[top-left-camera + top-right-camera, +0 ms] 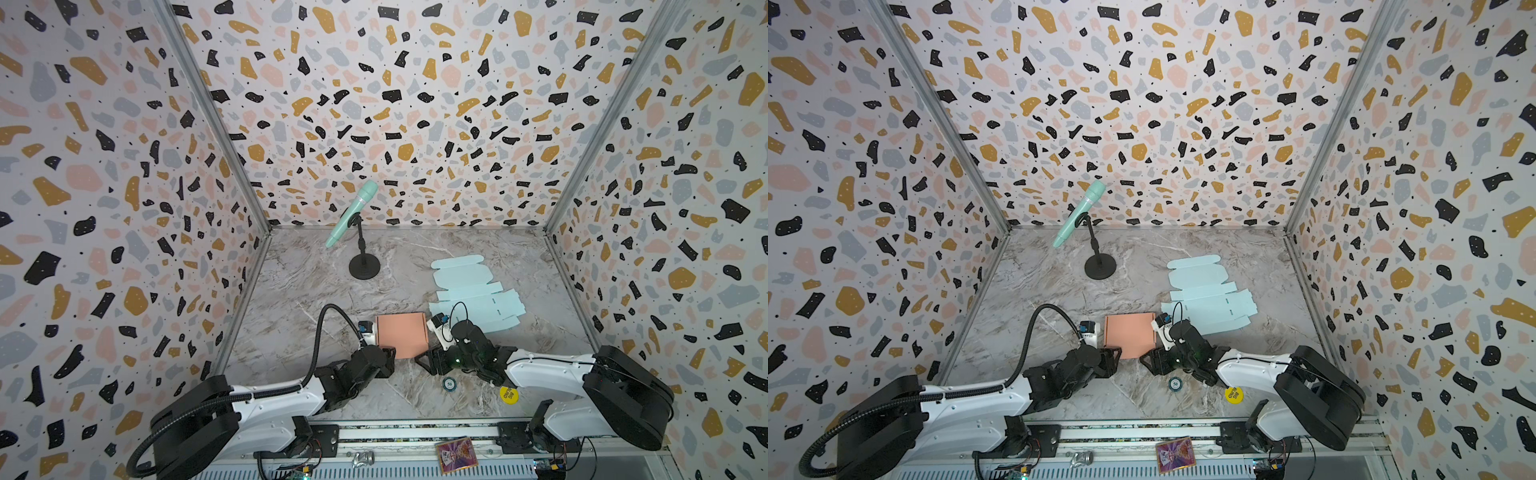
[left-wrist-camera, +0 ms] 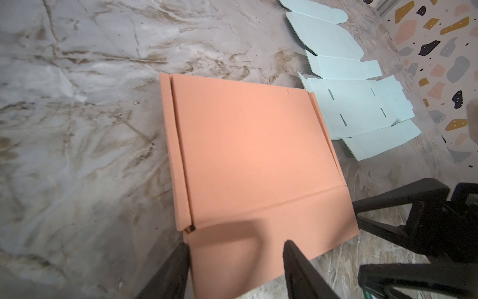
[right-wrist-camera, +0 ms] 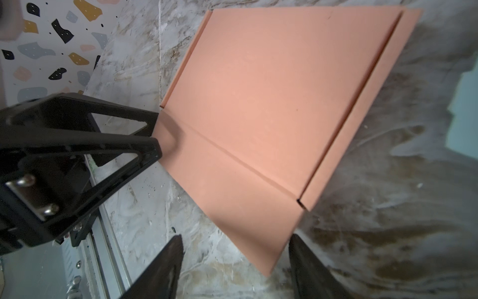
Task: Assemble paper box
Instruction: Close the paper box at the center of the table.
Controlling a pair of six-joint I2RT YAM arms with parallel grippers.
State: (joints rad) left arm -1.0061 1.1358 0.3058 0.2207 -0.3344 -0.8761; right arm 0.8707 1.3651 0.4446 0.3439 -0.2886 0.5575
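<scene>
A salmon paper box (image 1: 402, 334) (image 1: 1129, 334) lies flat on the marble table, its lid down and a front flap (image 2: 258, 238) spread toward the arms. My left gripper (image 1: 385, 360) (image 2: 236, 244) is open at the near left corner, its fingers straddling that flap: one at the flap's side edge, the other over it. My right gripper (image 1: 428, 360) (image 3: 236, 236) is open at the near right corner, where the flap's corner (image 3: 269, 269) points between its fingers, one of them at the flap's side edge. Each wrist view shows the other gripper beside the box.
A pale blue flat box blank (image 1: 478, 295) (image 2: 362, 103) lies just behind and right of the salmon box. A mint microphone on a black stand (image 1: 364, 266) stands at the back. A poker chip (image 1: 449, 383) and a yellow disc (image 1: 508, 394) lie near the right arm.
</scene>
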